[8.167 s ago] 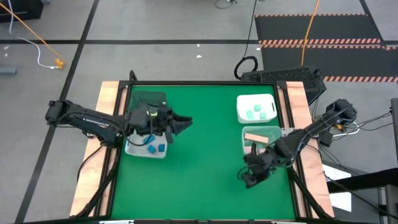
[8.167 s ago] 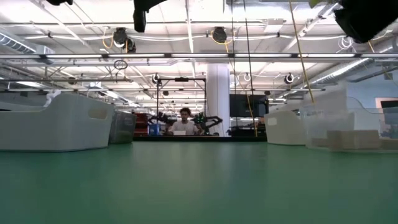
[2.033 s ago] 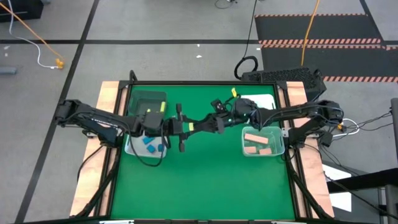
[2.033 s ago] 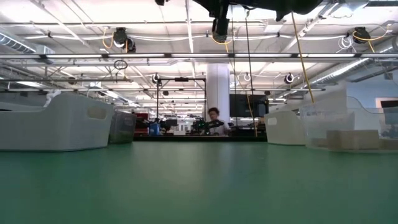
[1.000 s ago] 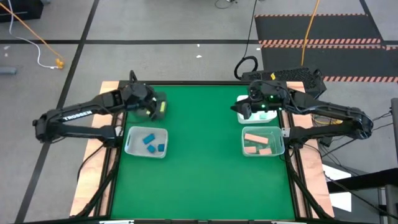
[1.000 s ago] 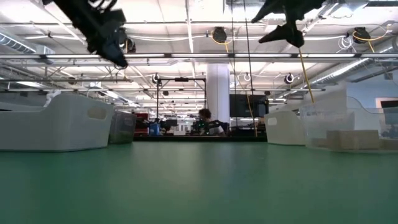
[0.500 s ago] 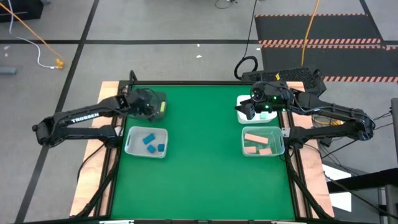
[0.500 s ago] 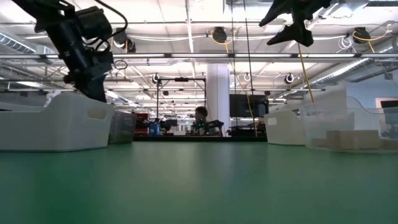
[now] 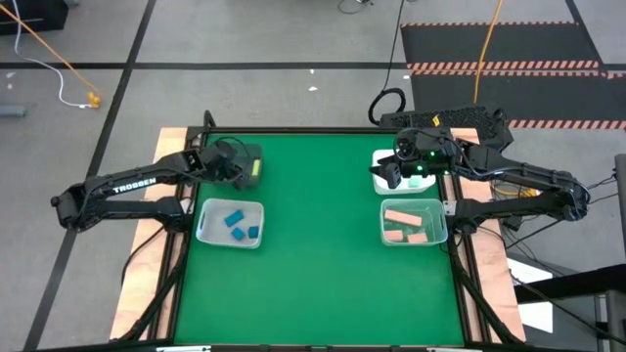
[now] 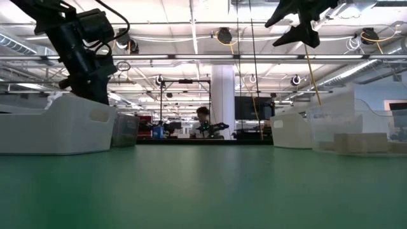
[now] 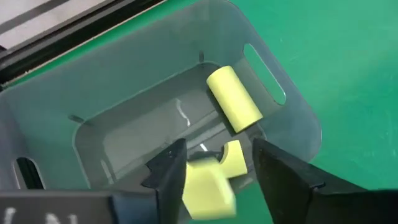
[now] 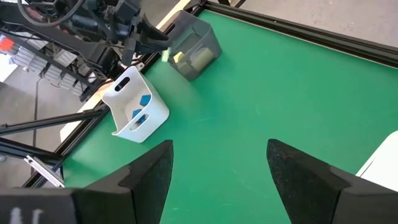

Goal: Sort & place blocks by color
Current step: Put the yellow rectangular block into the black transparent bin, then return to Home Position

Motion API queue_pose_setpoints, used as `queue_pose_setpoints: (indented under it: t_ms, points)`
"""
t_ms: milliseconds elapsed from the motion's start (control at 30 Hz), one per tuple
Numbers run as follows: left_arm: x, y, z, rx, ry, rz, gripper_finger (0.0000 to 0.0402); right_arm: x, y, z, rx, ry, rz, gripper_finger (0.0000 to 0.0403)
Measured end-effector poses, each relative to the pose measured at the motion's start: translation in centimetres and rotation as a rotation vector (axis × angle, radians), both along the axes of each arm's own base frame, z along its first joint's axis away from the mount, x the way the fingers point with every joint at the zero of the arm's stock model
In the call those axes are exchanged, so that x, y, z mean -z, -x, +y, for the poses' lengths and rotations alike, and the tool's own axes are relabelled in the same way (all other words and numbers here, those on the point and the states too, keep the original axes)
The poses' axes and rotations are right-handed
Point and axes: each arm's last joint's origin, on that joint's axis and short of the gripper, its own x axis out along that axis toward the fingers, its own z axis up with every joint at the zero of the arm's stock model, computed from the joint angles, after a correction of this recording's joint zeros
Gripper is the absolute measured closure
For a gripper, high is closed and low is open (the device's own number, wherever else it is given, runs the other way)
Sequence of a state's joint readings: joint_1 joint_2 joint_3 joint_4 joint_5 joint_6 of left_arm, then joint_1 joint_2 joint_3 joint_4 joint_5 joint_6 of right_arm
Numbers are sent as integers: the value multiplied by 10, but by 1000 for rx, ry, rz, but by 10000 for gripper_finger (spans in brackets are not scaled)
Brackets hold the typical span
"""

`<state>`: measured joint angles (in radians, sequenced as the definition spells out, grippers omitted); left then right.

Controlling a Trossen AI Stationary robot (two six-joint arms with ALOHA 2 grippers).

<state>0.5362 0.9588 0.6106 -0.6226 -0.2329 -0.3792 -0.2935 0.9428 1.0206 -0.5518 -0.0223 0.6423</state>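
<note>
Drop step: left gripper over dark bin at table's 10 o'clock, fingers parted, yellow block between them likely just released; next retract clear; right gripper waits open over white bin at 2 o'clock.

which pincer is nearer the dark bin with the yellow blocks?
Left. The left pincer hangs right over the dark bin at the table's far left, a yellow block between its fingers. The right pincer is across the table, over the white bin.
</note>
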Motion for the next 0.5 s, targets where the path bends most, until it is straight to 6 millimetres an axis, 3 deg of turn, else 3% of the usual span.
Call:
queue_pose_setpoints:
  t_ms: [267, 500]
  points:
    - [-9, -3, 1, -54, 28, -65, 168, 1, 0, 0, -15, 21, 15, 154]
    - [-54, -4, -8, 82, 14, -255, 175, 0, 10, 3, -47, 62, 48, 154]
